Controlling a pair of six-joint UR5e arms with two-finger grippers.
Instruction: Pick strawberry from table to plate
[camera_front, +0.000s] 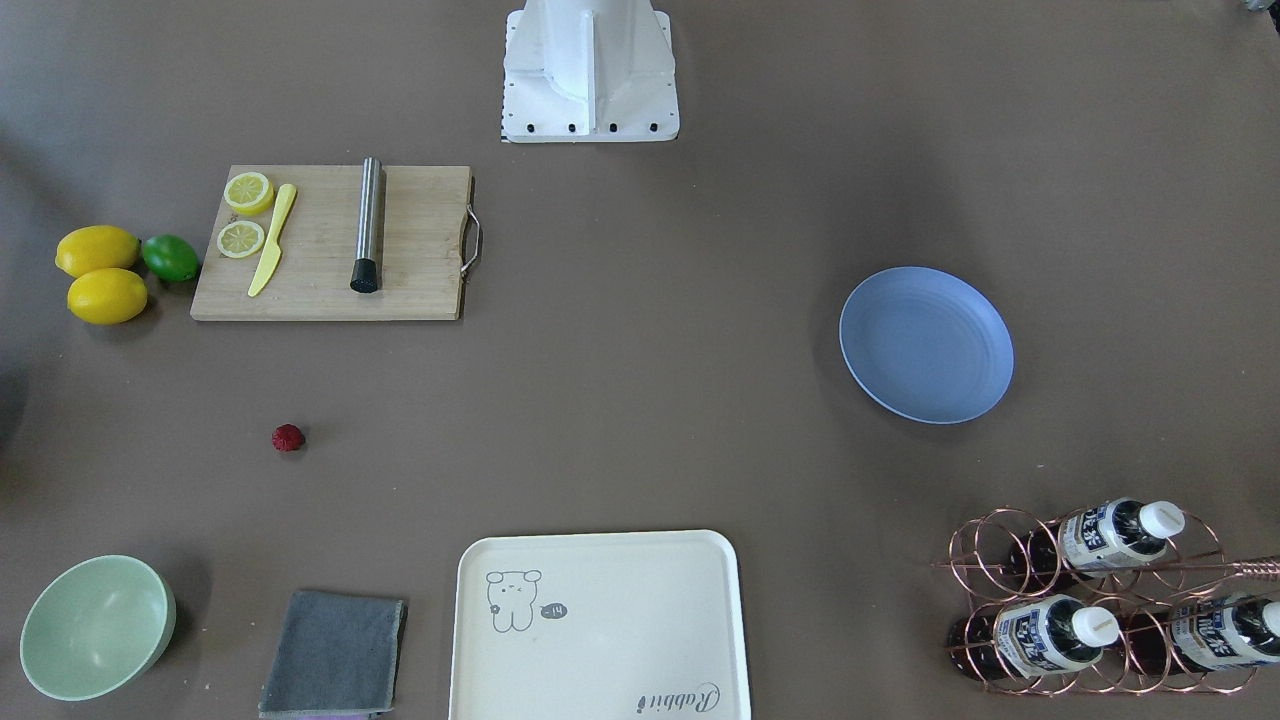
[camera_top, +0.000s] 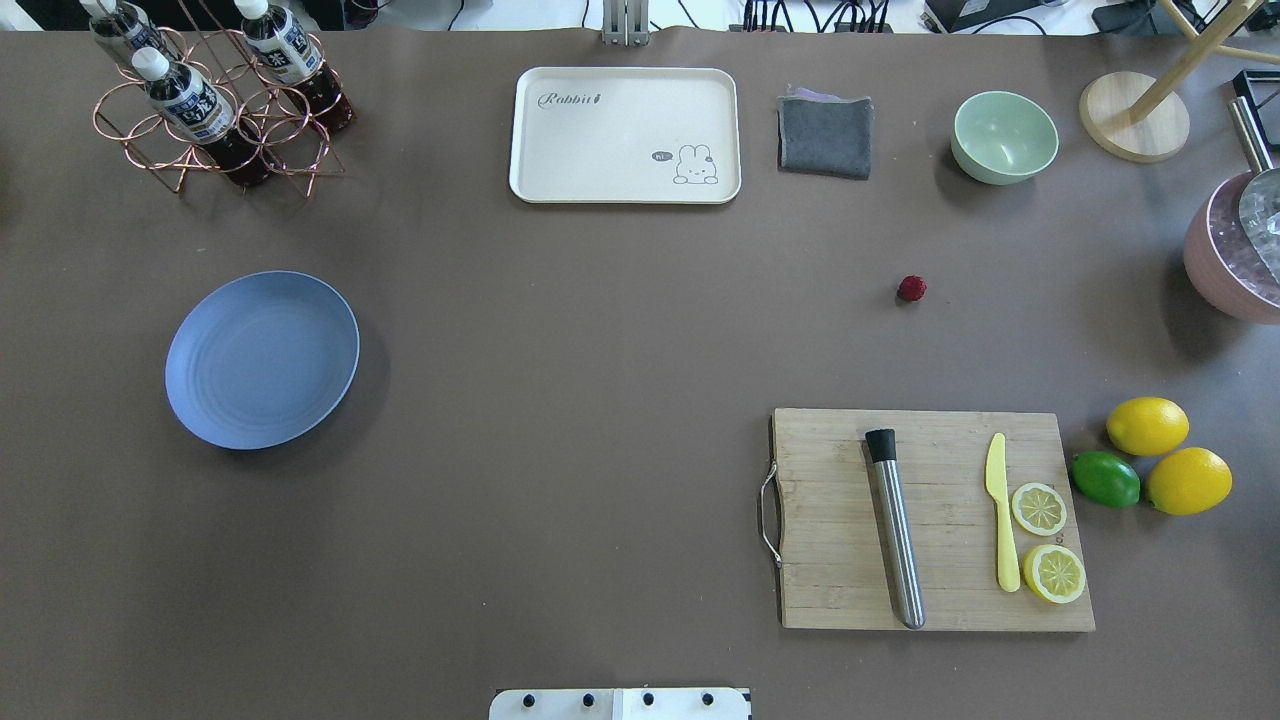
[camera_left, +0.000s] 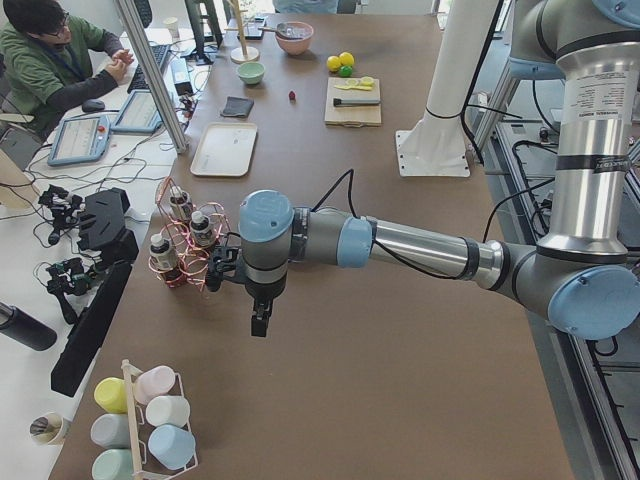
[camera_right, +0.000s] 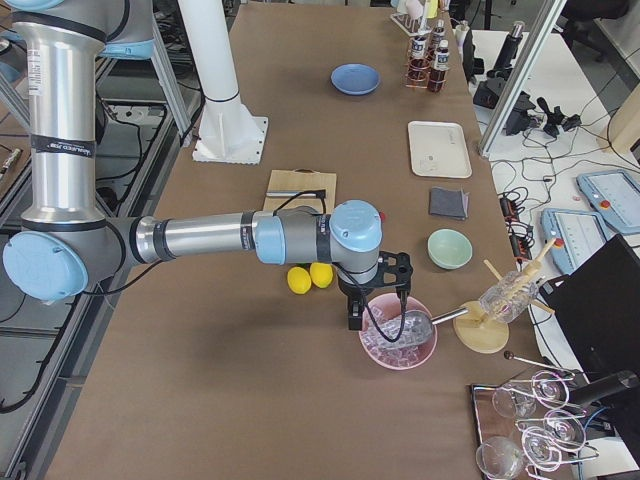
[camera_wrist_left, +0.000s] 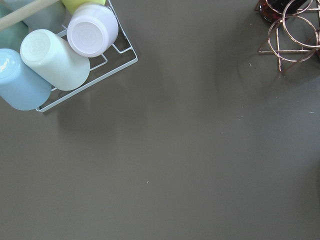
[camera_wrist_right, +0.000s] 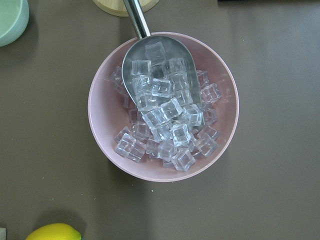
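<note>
The strawberry (camera_front: 288, 437) (camera_top: 911, 288), small and dark red, lies alone on the brown table (camera_top: 600, 400), between the cutting board and the green bowl. The light-blue plate (camera_front: 926, 344) (camera_top: 262, 358) sits empty on the table's other half, far from the berry. My left gripper (camera_left: 258, 322) hangs off past the bottle rack at the table's left end. My right gripper (camera_right: 353, 318) hovers over a pink bowl of ice at the right end. Both show only in the side views, so I cannot tell whether they are open or shut.
A wooden cutting board (camera_top: 930, 520) carries a steel muddler, a yellow knife and lemon slices. Two lemons (camera_top: 1165, 450) and a lime lie beside it. A cream tray (camera_top: 625, 135), grey cloth (camera_top: 825, 135), green bowl (camera_top: 1004, 136) and copper bottle rack (camera_top: 215, 100) line the far edge. A person sits beyond.
</note>
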